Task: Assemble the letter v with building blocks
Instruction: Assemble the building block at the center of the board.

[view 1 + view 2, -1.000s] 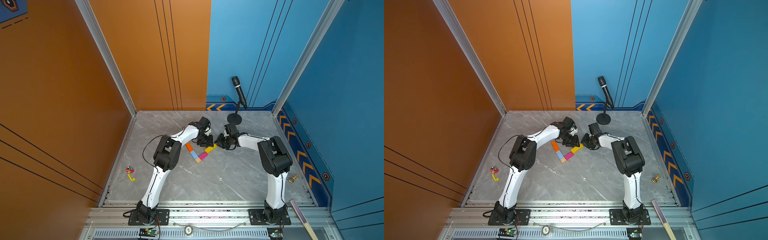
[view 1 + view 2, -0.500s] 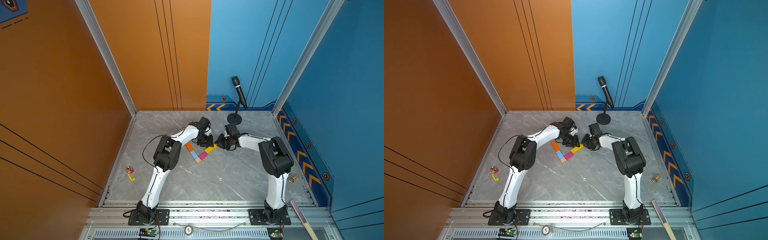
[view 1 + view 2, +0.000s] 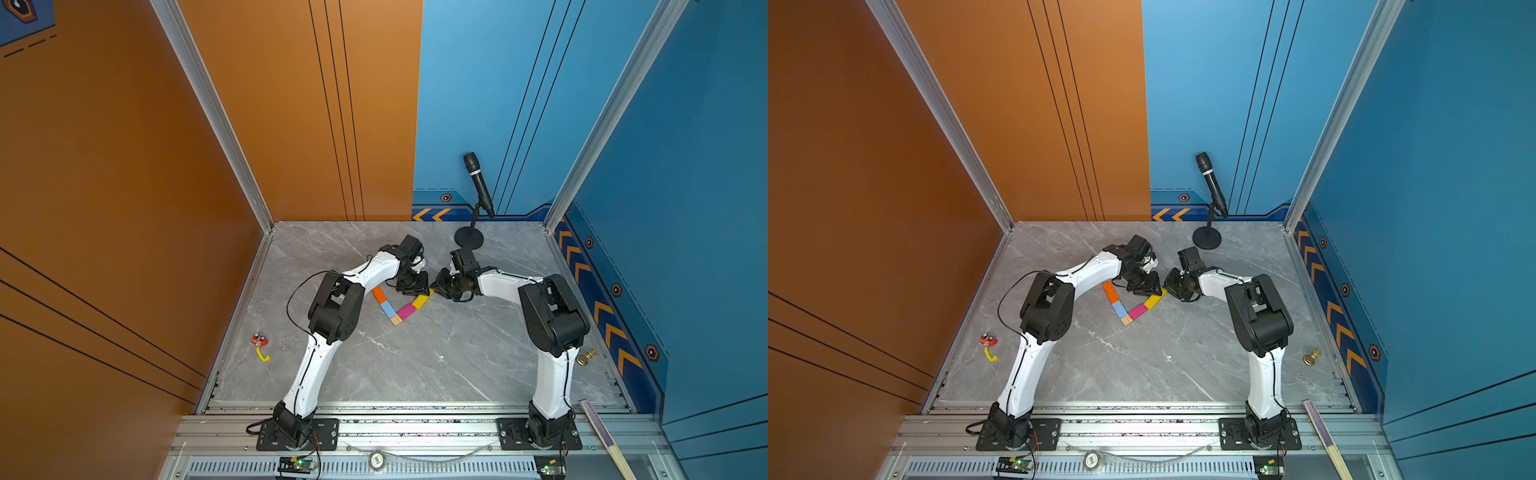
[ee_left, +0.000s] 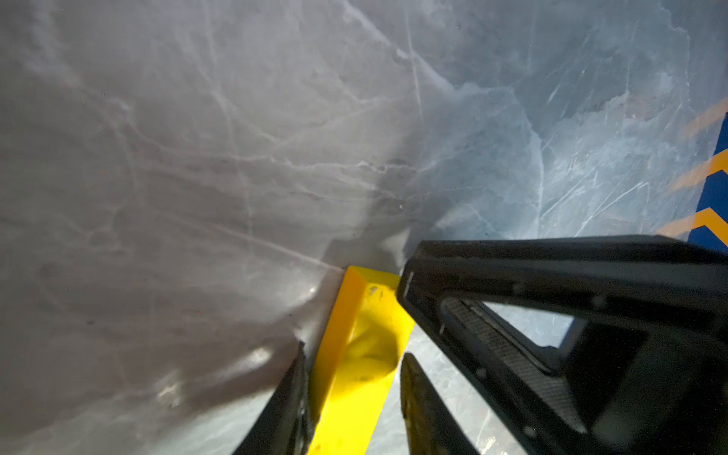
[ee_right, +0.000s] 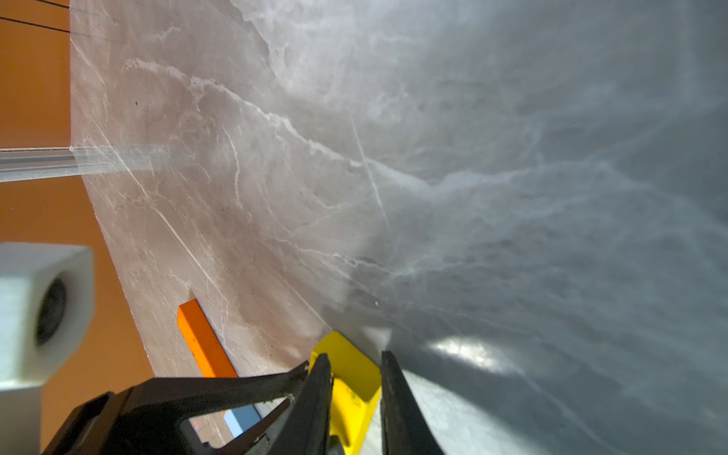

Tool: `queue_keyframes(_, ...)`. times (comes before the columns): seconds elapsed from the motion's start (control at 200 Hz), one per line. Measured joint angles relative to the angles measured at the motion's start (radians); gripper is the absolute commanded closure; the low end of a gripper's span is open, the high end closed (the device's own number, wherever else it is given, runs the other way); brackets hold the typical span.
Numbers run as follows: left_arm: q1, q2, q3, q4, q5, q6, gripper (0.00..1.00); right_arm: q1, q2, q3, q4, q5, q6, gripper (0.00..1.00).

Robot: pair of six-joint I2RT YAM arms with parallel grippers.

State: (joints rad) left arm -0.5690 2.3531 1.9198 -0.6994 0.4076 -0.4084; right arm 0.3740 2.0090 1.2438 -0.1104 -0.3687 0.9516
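Note:
The letter v lies on the grey marble floor in both top views. One arm is the orange block (image 3: 379,294) and the light blue block (image 3: 387,308). The wood block (image 3: 395,320) sits at the point. The other arm is the magenta block (image 3: 406,311) and the yellow block (image 3: 422,301). Both grippers meet at the yellow block's far end. My left gripper (image 4: 354,350) is shut across the yellow block (image 4: 354,394). My right gripper (image 5: 354,356) is shut on the same block (image 5: 354,386) from the other side. The orange block (image 5: 203,342) shows beyond it.
A black microphone on a round stand (image 3: 468,237) rises just behind the right gripper. A small red-and-yellow gadget (image 3: 259,343) lies by the left wall. A brass knob (image 3: 585,356) sits by the right wall. A thin stick (image 3: 602,436) leans on the front rail.

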Motion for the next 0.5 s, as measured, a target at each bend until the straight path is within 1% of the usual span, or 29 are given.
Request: queue_keyframes(0.501, 0.001, 0.000, 0.000, 0.000, 0.001, 0.000, 0.59, 0.000, -0.014, -0.019, 0.012, 0.006, 0.011, 0.76)
